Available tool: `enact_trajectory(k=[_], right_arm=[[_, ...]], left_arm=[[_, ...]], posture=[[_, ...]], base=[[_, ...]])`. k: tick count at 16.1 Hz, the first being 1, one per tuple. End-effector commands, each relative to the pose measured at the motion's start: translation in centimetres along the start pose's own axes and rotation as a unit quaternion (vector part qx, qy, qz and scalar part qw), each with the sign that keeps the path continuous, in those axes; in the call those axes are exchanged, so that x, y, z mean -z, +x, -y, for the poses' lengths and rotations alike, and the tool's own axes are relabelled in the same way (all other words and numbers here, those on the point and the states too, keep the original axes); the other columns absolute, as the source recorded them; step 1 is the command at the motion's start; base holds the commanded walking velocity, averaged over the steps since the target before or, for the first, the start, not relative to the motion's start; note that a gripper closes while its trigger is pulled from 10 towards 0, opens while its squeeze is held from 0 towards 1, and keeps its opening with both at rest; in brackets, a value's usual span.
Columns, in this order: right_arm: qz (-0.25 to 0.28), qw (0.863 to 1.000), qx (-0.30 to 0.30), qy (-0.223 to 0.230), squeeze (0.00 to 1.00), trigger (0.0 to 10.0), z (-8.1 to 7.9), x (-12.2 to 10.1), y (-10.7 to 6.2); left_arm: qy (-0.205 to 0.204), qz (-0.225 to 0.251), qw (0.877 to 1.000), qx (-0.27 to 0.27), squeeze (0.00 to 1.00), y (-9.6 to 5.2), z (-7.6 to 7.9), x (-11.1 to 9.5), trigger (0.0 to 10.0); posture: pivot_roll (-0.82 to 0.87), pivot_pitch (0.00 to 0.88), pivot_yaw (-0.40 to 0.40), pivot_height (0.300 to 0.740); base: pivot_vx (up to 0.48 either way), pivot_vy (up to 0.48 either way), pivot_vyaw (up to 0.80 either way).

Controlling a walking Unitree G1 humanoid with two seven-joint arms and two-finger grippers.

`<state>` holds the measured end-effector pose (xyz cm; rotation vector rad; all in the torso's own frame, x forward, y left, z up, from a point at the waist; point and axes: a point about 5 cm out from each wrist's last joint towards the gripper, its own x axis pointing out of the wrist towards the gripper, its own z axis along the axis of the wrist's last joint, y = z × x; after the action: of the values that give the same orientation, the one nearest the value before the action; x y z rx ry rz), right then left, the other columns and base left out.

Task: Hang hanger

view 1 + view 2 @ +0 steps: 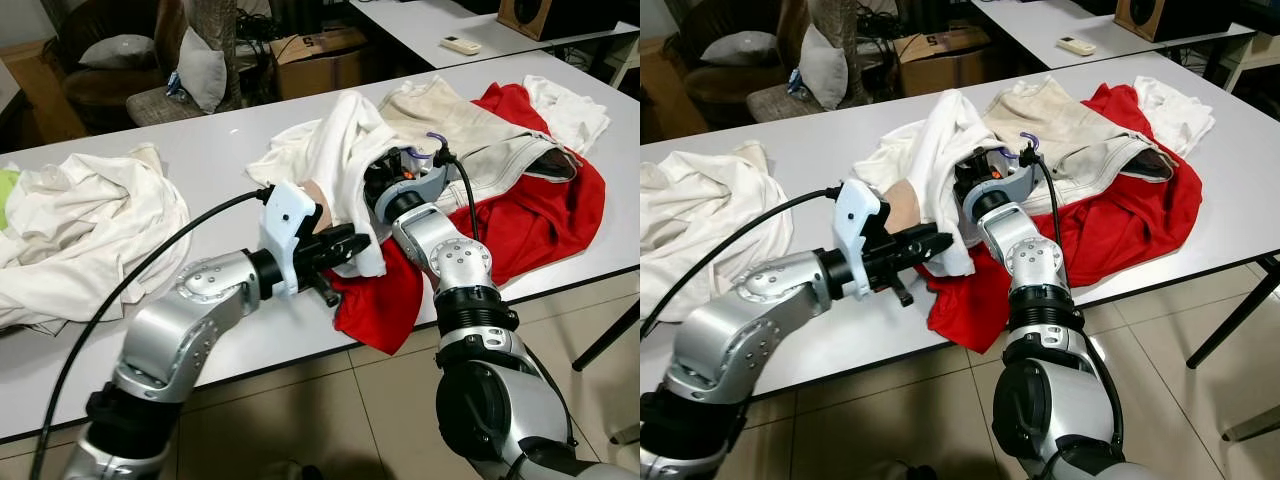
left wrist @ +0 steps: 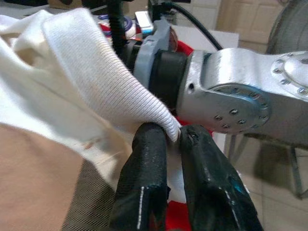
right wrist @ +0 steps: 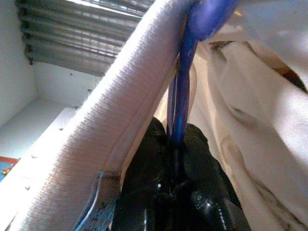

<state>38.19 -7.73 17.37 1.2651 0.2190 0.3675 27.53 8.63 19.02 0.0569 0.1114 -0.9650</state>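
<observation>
A white shirt (image 1: 335,150) lies bunched on the white table (image 1: 210,150), with a blue-purple hanger (image 3: 185,91) inside it. The hanger's hook (image 1: 437,142) pokes out beside the right wrist. My right gripper (image 3: 177,142) is shut on the hanger's thin blue bar, its fingers tucked under the shirt's thick ribbed hem. From the near left, my left gripper (image 2: 174,134) is shut on the shirt's lower knitted edge (image 1: 360,250), pinching it just in front of the right forearm (image 1: 440,245).
A red garment (image 1: 540,215) and a beige one (image 1: 450,115) lie under and behind the shirt. Another white pile (image 1: 80,220) covers the table's left end. Behind are a cardboard box (image 1: 320,55), a cushioned chair (image 1: 120,60) and a second table with a remote (image 1: 460,44).
</observation>
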Motion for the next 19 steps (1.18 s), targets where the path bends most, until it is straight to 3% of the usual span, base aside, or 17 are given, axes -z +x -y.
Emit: enact_trajectory(k=[1, 2, 4, 6, 8, 11, 12, 13, 14, 15, 16, 17, 19], right_arm=[[-0.018, 0.998, -0.052, 0.009, 0.0, 10.0, -2.9, 1.6, 1.1], [-0.016, 0.999, -0.047, 0.002, 0.0, 10.0, -2.6, 1.4, 1.0], [-0.014, 0.999, -0.043, -0.001, 0.0, 10.0, -2.4, 1.3, 1.0], [-0.013, 0.999, -0.04, -0.026, 0.0, 10.0, -2.3, 0.9, 0.9], [-0.022, 0.998, -0.043, -0.044, 0.0, 10.0, -2.1, 0.7, 0.7], [-0.037, 0.993, -0.081, -0.072, 0.0, 10.0, -3.0, 0.3, -0.4], [-0.044, 0.991, -0.094, -0.085, 0.0, 10.0, -3.3, 0.1, -0.7], [-0.061, 0.985, -0.118, -0.114, 0.0, 10.0, -3.9, -0.1, -1.6], [-0.079, 0.977, -0.138, -0.144, 0.0, 10.0, -4.4, -0.2, -2.4], [-0.111, 0.958, -0.156, -0.214, 0.0, 10.0, -4.7, 0.0, -3.9], [-0.122, 0.949, -0.157, -0.246, 0.0, 10.0, -4.7, 0.1, -4.4], [-0.138, 0.935, -0.162, -0.285, 0.0, 10.0, -5.3, 0.0, -6.3], [-0.143, 0.922, -0.169, -0.317, 0.0, 10.0, -5.9, -0.3, -7.5]], left_arm=[[0.024, -0.004, 1.0, 0.001, 1.0, -0.2, 0.0, -0.3, 10.0], [0.049, -0.028, 0.998, 0.012, 1.0, -0.5, 0.3, 0.2, 10.0], [0.057, -0.036, 0.998, 0.016, 1.0, -0.6, 0.4, 0.4, 10.0], [0.029, -0.009, 0.996, 0.084, 1.0, -1.0, 2.0, -0.3, 10.0], [0.012, 0.0, 0.997, 0.082, 1.0, -1.7, 1.6, -0.4, 10.0], [-0.029, 0.018, 0.999, -0.031, 1.0, -6.2, -2.8, -0.2, 10.0], [-0.037, 0.027, 0.997, -0.06, 1.0, -6.9, -3.5, -0.2, 10.0], [-0.042, 0.036, 0.991, -0.121, 1.0, -8.0, -4.7, 0.1, 10.0], [-0.045, 0.036, 0.986, -0.155, 1.0, -8.4, -5.2, 0.5, 10.0], [-0.057, 0.025, 0.98, -0.189, 1.0, -8.6, -5.3, 1.5, 10.0], [-0.061, 0.02, 0.978, -0.196, 1.0, -8.6, -5.2, 1.9, 10.0], [-0.088, 0.02, 0.965, -0.245, 1.0, -8.5, -4.6, 3.2, 10.0], [-0.086, 0.008, 0.958, -0.274, 1.0, -8.4, -4.3, 4.2, 10.0]], posture=[[-0.02, 0.0, 0.126, 0.74], [-0.02, 0.0, 0.117, 0.74], [-0.02, 0.0, 0.117, 0.74], [-0.02, 0.0, 0.122, 0.74], [-0.02, 0.0, 0.129, 0.74], [-0.02, 0.0, 0.127, 0.74], [-0.02, 0.0, 0.128, 0.74], [-0.01, 0.0, 0.123, 0.74], [-0.01, 0.0, 0.12, 0.74], [-0.01, 0.0, 0.109, 0.74], [-0.01, 0.0, 0.093, 0.74], [-0.01, 0.0, 0.095, 0.74], [-0.01, 0.0, 0.092, 0.74]], base=[[0.0, 0.0, 0.0], [0.0, 0.0, 0.0], [0.0, 0.0, 0.0], [0.0, 0.0, 0.0], [0.0, 0.0, 0.0], [0.0, 0.0, 0.8], [0.0, 0.0, 0.8], [0.0, 0.0, 0.8], [0.0, 0.0, 0.8], [0.0, 0.0, 0.8], [0.0, 0.0, 0.8], [0.0, 0.0, 0.8], [0.0, 0.0, 0.8]])
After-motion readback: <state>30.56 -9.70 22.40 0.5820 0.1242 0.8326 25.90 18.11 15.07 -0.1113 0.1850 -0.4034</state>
